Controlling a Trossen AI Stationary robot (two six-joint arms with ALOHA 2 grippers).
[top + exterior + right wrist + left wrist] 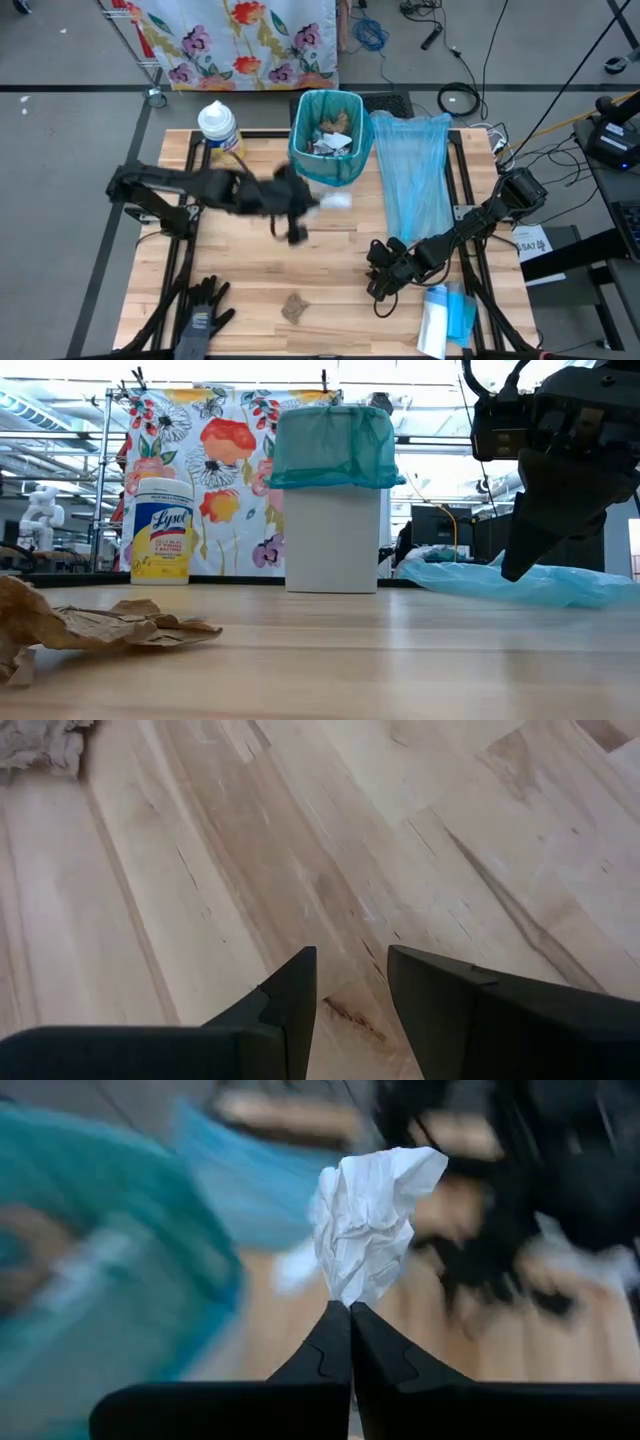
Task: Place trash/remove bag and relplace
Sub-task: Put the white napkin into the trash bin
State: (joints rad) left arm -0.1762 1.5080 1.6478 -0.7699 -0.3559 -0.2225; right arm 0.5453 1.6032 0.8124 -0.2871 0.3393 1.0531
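A white bin (330, 140) lined with a teal bag (330, 450) stands at the table's far middle, with scraps of trash (328, 138) inside. My left gripper (350, 1306) is shut on a crumpled white tissue (372, 1220). It hovers just in front of the bin (318, 202), blurred. A brown paper wad (293, 307) lies on the table near the front edge. My right gripper (350, 970) hangs open and empty over bare wood at the front right (380, 287). My left gripper pinches the tissue's lower edge (347, 1292) between its two fingertips. The arm reaches in from the table's left. The rest of the tissue sticks out beyond the fingertips, lifted clear of the table (338, 200).
A spare light blue bag (415, 175) lies flat to the right of the bin. A wipes canister (218, 125) stands at the far left. Black gloves (205, 312) lie at the front left, and a blue and white packet (445, 318) at the front right.
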